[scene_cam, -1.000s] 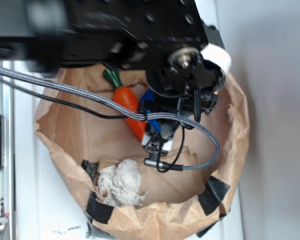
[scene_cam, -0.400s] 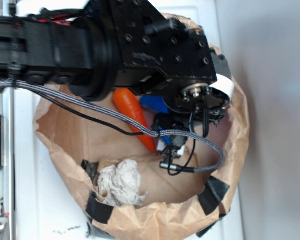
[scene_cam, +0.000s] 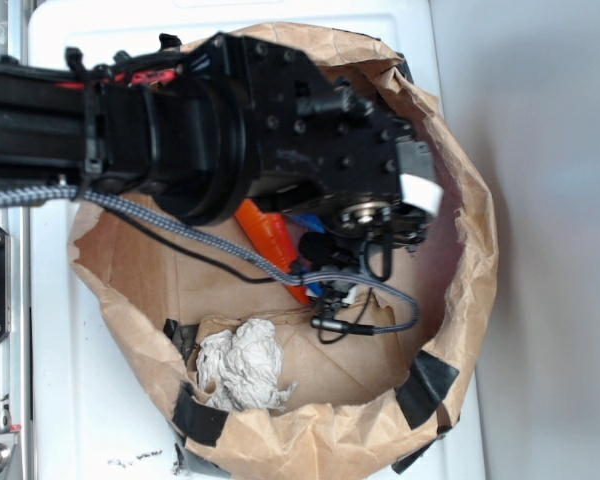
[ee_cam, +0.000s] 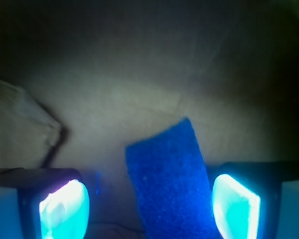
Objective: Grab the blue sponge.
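Black robot gripper (ee_cam: 149, 206) is spread wide, glowing pads either side of the flat bright-blue rectangular sponge (ee_cam: 169, 184) (nearer the right pad) on the crumpled brown paper bag (scene_cam: 460, 260).

this looks like a robot lab or test rig rather than a home. a black robot arm (scene_cam: 230, 130) on a metal rail reaches over a white bench (scene_cam: 70, 400), trailing a braided cable (scene_cam: 180, 222). the work area is a makeshift basin of crumpled brown paper (scene_cam: 460, 260) patched with black tape (scene_cam: 425, 385), holding props: an orange toy carrot (scene_cam: 265, 232) and a crumpled rag (scene_cam: 240, 365).
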